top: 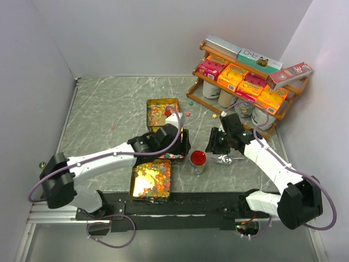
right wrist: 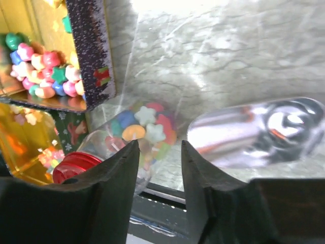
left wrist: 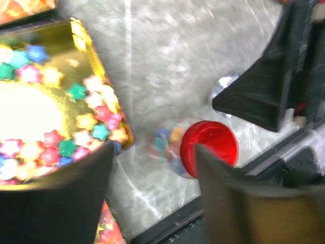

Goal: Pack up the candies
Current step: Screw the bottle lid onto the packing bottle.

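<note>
Fingers (right wrist: 101, 203) parted on nothing, the left gripper (top: 177, 143) and right gripper (top: 217, 143) flank the red-lidded jar (top: 198, 162) from above, candies (top: 155, 183) heaped in a gold tin (top: 132, 185); the left wrist shows stars crowding a tin, the right wrist a part-filled jar beside the scoop (right wrist: 259, 132), so packing looks unfinished.

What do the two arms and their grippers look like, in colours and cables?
The left arm and right arm have white links and bulky black joints. A thin purple cable loops along each. The left gripper and right gripper are matte black, broad and blunt-tipped.
</note>
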Controlling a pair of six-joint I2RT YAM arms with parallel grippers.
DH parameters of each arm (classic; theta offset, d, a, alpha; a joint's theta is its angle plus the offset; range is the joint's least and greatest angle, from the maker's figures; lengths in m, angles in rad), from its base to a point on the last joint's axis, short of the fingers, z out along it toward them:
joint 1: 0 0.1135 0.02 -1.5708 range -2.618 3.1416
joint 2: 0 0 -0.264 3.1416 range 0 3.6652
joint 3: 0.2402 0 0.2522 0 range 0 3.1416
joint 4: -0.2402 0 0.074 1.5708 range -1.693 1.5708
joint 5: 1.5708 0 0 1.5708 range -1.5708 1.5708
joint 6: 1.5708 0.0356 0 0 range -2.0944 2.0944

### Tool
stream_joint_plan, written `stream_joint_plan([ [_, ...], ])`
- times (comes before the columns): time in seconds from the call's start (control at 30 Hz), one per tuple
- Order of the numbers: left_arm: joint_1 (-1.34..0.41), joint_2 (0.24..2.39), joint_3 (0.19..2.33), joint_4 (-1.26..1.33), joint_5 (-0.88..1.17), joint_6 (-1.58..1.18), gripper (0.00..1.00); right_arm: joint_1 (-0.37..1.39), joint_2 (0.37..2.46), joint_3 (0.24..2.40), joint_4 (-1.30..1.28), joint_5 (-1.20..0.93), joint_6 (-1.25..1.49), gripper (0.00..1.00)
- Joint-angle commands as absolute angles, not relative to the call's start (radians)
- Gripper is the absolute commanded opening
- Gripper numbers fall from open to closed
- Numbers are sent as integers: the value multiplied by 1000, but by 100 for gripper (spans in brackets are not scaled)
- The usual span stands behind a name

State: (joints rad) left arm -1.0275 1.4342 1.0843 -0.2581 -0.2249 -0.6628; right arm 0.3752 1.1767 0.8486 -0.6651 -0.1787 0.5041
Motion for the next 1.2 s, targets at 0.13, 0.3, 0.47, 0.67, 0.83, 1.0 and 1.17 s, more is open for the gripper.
stream_joint_plan([
  [0.13,-1340,1351,954,-172,-740,-686,96,371,1040,1037,-753,-78,465,65],
  [0.3,-1555,1562,1026,-247,-1029,-824,96,341,983,1083,-844,-124,411,66],
  [0.47,-1588,1690,1020,-65,-1035,-868,96,314,920,1065,-888,-189,384,65],
  [0.67,-1582,1752,942,187,-1005,-813,96,295,877,1029,-922,-242,351,65],
  [0.83,-1565,1789,835,499,-973,-710,96,272,893,1009,-931,-273,336,64],
  [1.0,-1531,1824,762,676,-983,-648,96,249,933,1038,-940,-313,321,61],
  [1.17,-1493,1884,761,878,-954,-505,96,244,940,1046,-953,-311,318,61],
])
